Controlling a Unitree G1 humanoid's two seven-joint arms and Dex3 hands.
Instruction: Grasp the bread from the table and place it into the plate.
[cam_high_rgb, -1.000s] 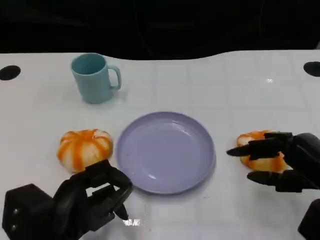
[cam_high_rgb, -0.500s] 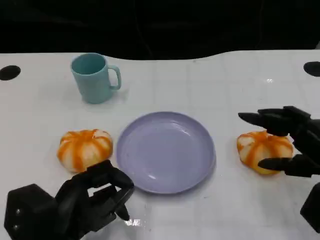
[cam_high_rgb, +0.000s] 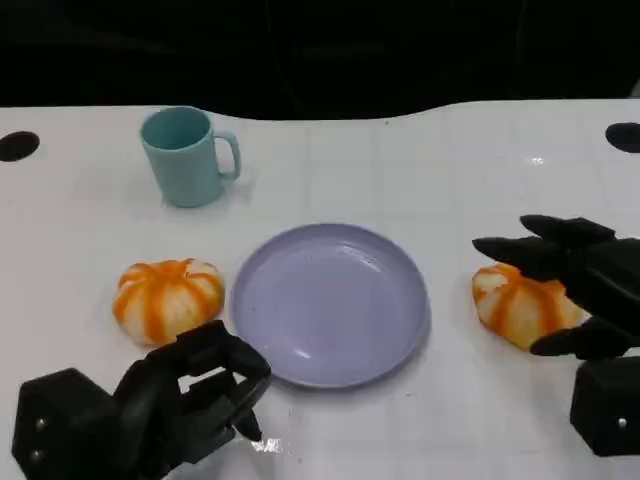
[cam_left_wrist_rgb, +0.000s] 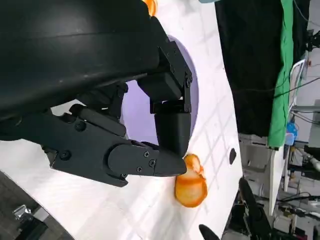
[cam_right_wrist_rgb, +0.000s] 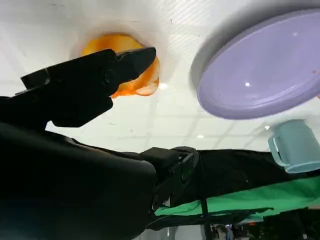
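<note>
So the step in hand looks like the reach-and-grasp: the right hand (cam_high_rgb: 565, 290) is hung over the right bread (cam_high_rgb: 522, 303), fingers spread around it, one set reaching past its far side and another down by its near edge. From the head view it can't be told whether anything is actually touching the bun yet; in the right wrist view one finger (cam_right_wrist_rgb: 95, 75) is seen crossing right over the orange crust, but no squeeze is visible. So it's counted as spread apart with nothing held.

The bread sits on the tabletop (cam_high_rgb: 430, 160) just right of the plate (cam_high_rgb: 330, 303), not touching the rim. Nothing is on the plate so far. A second bread (cam_high_rgb: 167, 297) lies just left of the plate, with the left hand (cam_high_rgb: 190, 395) parked near it, fingers curled in on nothing.

Next move, as a guess: the fingers need to be closed in on both sides of the bun, gently since it's probably soft and squashy, then it gets lifted clear of the plate rim and carried left over the middle. A mug (cam_high_rgb: 187, 155) stands well behind, out of the way.
</note>
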